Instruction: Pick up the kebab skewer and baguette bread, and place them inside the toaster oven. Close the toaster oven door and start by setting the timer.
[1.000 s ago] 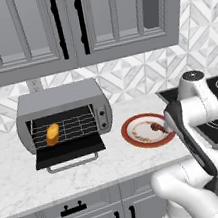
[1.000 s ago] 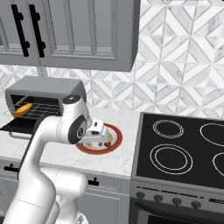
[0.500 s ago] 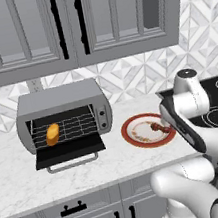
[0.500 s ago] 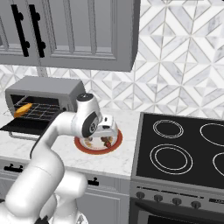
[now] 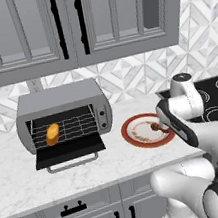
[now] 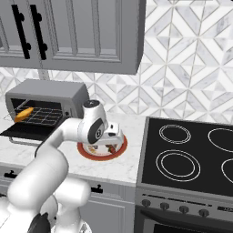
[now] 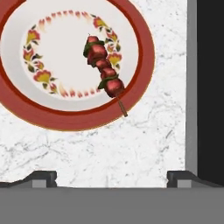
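The toaster oven point(image 5: 62, 105) stands on the counter with its door point(image 5: 70, 151) folded down flat. The baguette bread point(image 5: 52, 134) lies on the wire rack at the left, seen also as the baguette bread point(image 6: 23, 114) in the right base view. The kebab skewer point(image 7: 103, 68) lies on the right half of a red-rimmed plate point(image 7: 78, 120), stick end pointing over the rim. My gripper point(image 7: 111, 179) hovers above the counter just beside the plate, open, fingertips point(image 7: 42, 177) wide apart with nothing between them. From the right base, the gripper point(image 6: 113, 139) hangs over the plate point(image 6: 90, 153).
A black stove top point(image 6: 191, 154) adjoins the counter right of the plate; its edge point(image 7: 210, 87) runs along the right of the hand view. Grey wall cabinets point(image 5: 75, 20) hang above. Bare marble counter point(image 5: 22, 182) lies in front of the oven.
The arm has shifted only slightly, the hand staying by the plate. The baguette bread stays on the rack and the jaws stay open.
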You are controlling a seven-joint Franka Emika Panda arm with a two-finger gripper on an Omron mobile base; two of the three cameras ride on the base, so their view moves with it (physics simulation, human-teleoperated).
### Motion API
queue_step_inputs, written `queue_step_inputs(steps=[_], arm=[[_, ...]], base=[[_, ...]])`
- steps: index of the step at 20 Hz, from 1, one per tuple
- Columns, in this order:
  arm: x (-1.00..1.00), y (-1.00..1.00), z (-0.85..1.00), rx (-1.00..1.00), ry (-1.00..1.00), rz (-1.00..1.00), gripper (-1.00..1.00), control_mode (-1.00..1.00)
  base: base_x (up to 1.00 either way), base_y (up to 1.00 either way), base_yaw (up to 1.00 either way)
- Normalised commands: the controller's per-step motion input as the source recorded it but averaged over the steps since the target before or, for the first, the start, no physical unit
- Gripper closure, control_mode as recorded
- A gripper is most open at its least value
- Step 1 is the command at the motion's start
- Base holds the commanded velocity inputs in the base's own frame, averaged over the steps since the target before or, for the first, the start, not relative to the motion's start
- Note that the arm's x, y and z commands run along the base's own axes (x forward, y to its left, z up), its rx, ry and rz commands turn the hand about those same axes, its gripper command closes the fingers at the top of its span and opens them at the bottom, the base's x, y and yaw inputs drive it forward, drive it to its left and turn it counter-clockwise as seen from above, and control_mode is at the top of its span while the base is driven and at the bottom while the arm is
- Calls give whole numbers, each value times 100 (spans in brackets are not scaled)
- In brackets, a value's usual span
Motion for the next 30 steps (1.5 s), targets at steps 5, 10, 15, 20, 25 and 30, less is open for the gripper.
queue_step_inputs(steps=[5,10,15,20,25,30], arm=[[30,0,-22,0,1,1,-100,-100],[28,0,-11,0,4,0,-100,-100],[24,0,-22,-2,6,0,-100,-100],[10,0,-25,-1,7,0,-100,-100],[23,0,-17,0,3,0,-100,-100],[10,-1,-21,0,2,0,-100,-100]], base=[[0,0,0],[0,0,0],[0,0,0],[0,0,0],[0,0,0],[0,0,0]])
